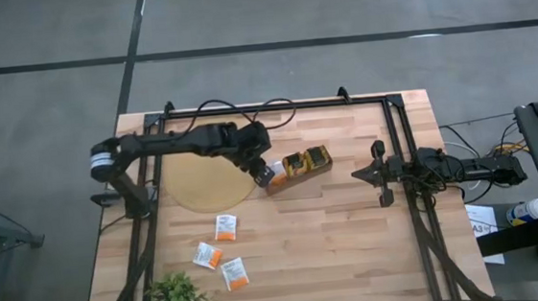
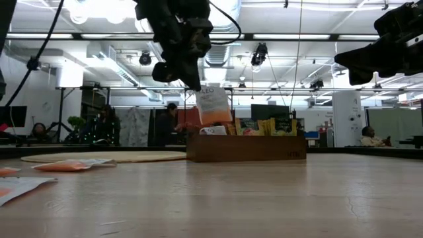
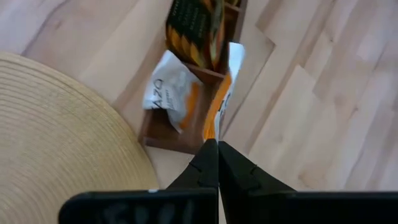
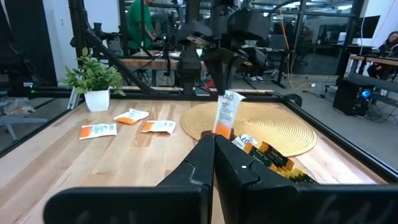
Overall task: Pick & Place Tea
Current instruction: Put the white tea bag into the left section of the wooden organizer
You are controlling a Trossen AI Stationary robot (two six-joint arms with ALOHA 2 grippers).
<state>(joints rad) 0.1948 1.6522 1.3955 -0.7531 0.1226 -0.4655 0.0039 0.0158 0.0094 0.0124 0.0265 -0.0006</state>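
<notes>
Mid-frame in the high view the left gripper (image 1: 262, 171) pinches a white-orange sachet (image 2: 214, 105) — hanging clear above the tray (image 2: 246, 148) only in the low view — while the right gripper (image 1: 371, 172), fingers pressed together, waits at right.

The high view looked straight down on the whole table (image 1: 352, 230). The low view faced level across it from table-top height. Both wrist views looked forward past their own fingers. All four shared the wooden tray (image 1: 299, 164).
</notes>
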